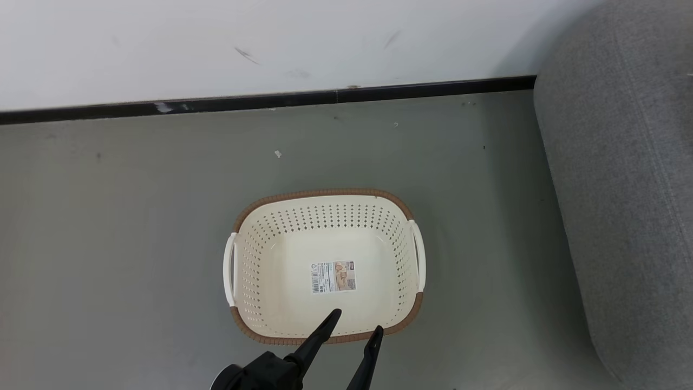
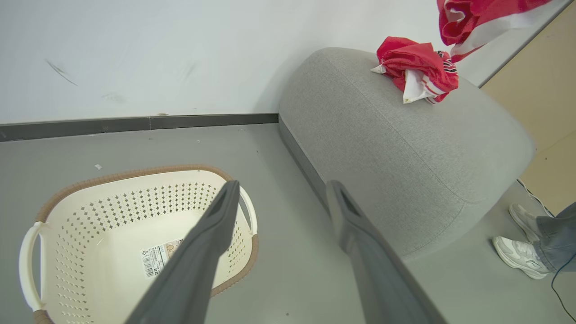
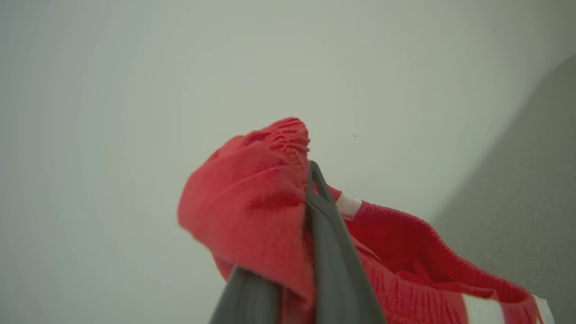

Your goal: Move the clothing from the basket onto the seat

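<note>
Hovering low over the grey floor, I start at the left with the cream laundry basket. It stands upright near the wall with its brown rim and two white handles. Inside it a label sticker lies on the bottom, and none of the red cloth is in it.

My left gripper hangs over the basket's near rim. Its two dark fingers are spread wide apart, with nothing between them and nothing touching them.

To the right of the basket, and apart from it, is the grey fabric sofa, with its rounded end towards the wall.

The left wrist view shows the red sports jersey bunched on the sofa's top. Its white trim shows, and more red and white cloth rises from the bunch to the upper corner of that view.

My right gripper is clamped tight on a fold of that red fabric. The cloth is gathered over one finger, and the pale wall is behind it.

At the far right of the left wrist view, a person's pale shoes stand on the floor just past the sofa's end.
</note>
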